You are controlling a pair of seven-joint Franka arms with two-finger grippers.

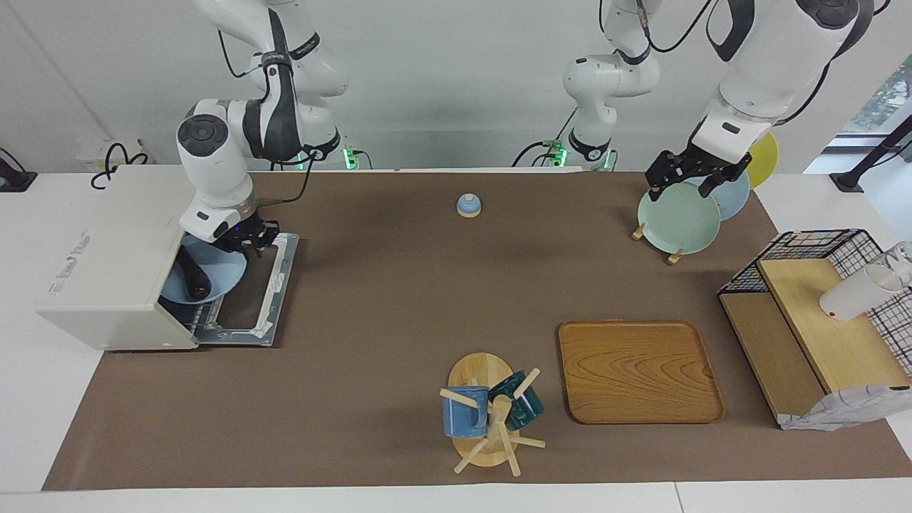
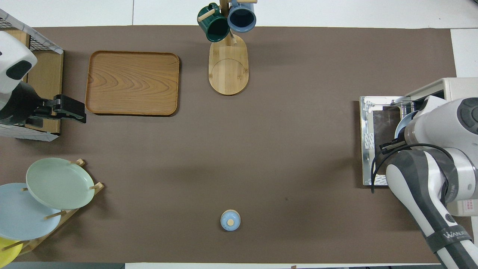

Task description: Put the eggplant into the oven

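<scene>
the eggplant (image 1: 194, 276) lies on a light blue plate (image 1: 214, 281) that sits in the mouth of the oven (image 1: 114, 263), above its dropped door. the right pincer (image 1: 251, 237) is at the plate's rim, its grip impossible to tell. the left pincer (image 1: 695, 174) hangs open by the shelf.

The table (image 1: 370, 299) was covered by a brown mat. The oven (image 1: 107, 271) stood at the right arm's end, its door (image 1: 249, 299) lying open on the mat. A small blue lid (image 1: 469, 206) lay near the robots, in the middle. The plate rack (image 1: 677, 217) stood toward the left arm's end, with the shelf (image 1: 812, 335) farther from the robots. The tray (image 1: 638, 370) lay beside the mug tree (image 1: 488, 420), both far from the robots.
</scene>
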